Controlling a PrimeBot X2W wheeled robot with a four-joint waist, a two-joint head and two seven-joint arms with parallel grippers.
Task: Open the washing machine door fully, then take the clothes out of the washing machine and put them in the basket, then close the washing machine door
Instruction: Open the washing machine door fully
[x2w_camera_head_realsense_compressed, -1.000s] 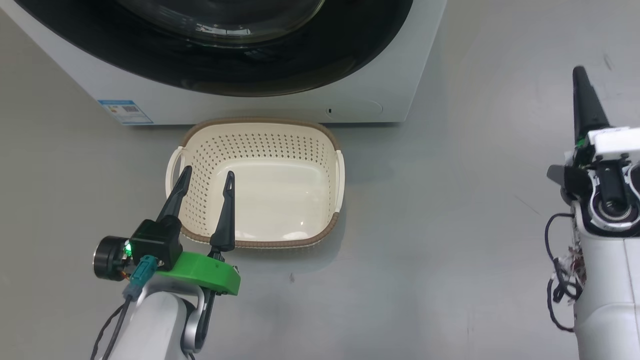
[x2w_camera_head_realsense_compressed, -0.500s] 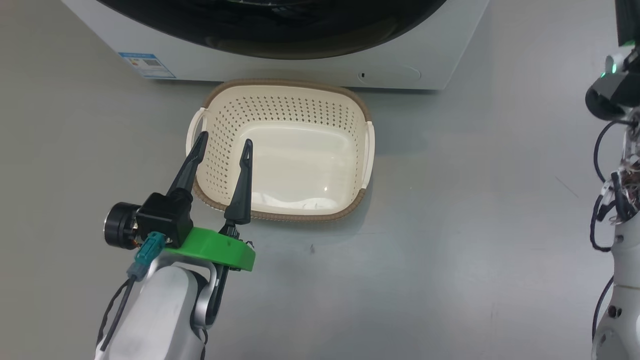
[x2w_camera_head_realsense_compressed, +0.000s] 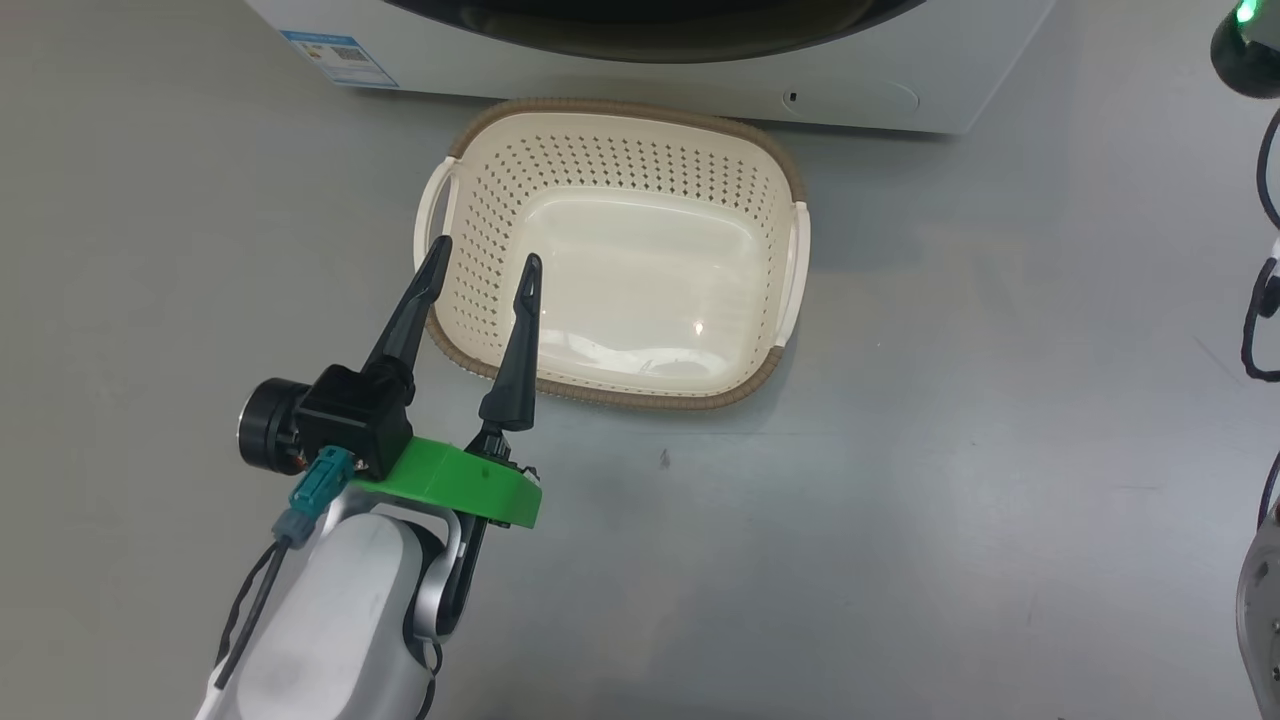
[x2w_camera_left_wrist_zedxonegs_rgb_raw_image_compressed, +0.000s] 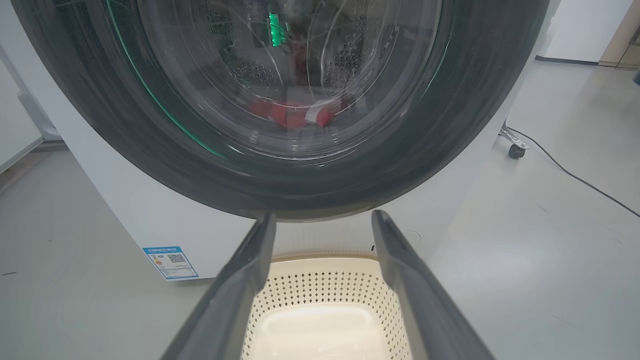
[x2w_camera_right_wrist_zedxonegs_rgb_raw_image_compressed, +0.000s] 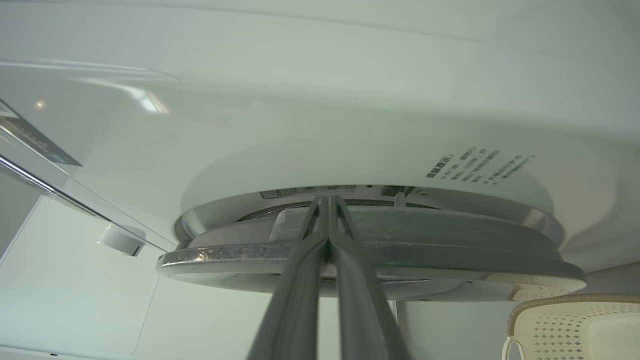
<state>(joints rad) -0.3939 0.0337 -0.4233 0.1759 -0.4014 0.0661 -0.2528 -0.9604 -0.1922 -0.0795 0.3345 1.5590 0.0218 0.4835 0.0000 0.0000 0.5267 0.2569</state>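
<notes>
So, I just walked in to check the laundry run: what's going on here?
The robot is starting to empty the washing machine. Its shut right gripper pokes at the edge of the door, apparently to pull it open. Red clothes lie inside, seen through it. The left gripper hangs open over the empty basket on the floor in front.

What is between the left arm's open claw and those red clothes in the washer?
The washing machine door: in the left wrist view its glass stands between the left gripper and the clothes.
</notes>
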